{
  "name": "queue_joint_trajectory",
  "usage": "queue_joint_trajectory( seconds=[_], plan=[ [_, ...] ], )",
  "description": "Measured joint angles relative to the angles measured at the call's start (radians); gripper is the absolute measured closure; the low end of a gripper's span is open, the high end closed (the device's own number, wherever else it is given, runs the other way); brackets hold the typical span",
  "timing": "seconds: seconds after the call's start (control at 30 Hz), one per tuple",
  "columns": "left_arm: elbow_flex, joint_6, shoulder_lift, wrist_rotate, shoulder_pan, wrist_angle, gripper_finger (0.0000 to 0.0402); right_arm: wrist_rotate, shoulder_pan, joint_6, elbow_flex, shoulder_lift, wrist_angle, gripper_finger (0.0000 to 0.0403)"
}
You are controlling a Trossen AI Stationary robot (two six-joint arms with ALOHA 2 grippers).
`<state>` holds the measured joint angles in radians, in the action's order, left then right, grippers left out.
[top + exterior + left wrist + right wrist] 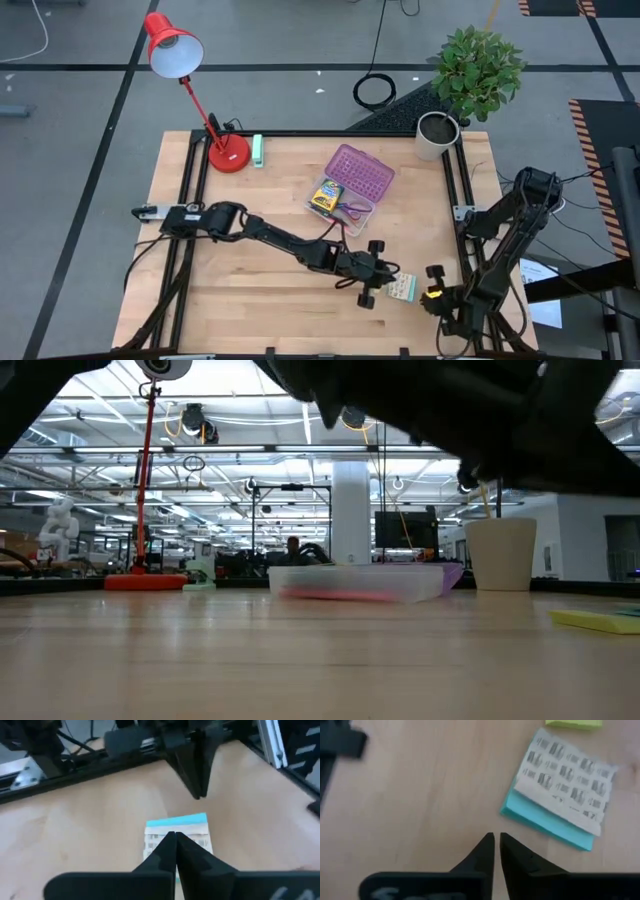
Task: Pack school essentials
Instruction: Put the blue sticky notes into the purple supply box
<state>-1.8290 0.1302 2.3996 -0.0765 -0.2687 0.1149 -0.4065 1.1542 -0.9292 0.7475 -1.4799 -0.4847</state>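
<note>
Lying just beside the left gripper [385,277], the small patterned pack [402,288].

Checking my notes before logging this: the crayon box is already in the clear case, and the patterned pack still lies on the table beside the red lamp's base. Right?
Not quite. In the high view, the patterned pack lies between the two grippers, far from the red lamp. The crayon box is indeed in the clear case.

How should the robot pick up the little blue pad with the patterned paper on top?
The pad lies flat on the table, so come straight down from above and pinch its two long side edges. The left gripper, jaws shut, is closest and would need to open first.
</note>
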Motion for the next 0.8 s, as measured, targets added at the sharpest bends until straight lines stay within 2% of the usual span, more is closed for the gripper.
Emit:
queue_joint_trajectory(
  seconds=[0.2, 0.3, 0.5, 0.8],
  plan=[
    [0.002, 0.006, 0.044, 0.007, 0.005, 0.008, 0.0397, 0.019, -0.035, 0.033, -0.007, -0.055, -0.003, 0.0344],
    [0.001, -0.019, 0.045, 0.007, 0.006, 0.027, 0.0386, 0.019, -0.076, 0.040, -0.020, -0.060, 0.012, 0.0343],
    [0.000, -0.062, 0.046, 0.051, 0.011, 0.099, 0.0372, 0.020, -0.150, 0.167, -0.028, -0.063, 0.128, 0.0350],
    [0.000, -0.119, 0.046, 0.102, 0.037, -0.069, 0.0371, 0.016, -0.174, 0.212, -0.028, -0.062, 0.174, 0.0347]
  ],
)
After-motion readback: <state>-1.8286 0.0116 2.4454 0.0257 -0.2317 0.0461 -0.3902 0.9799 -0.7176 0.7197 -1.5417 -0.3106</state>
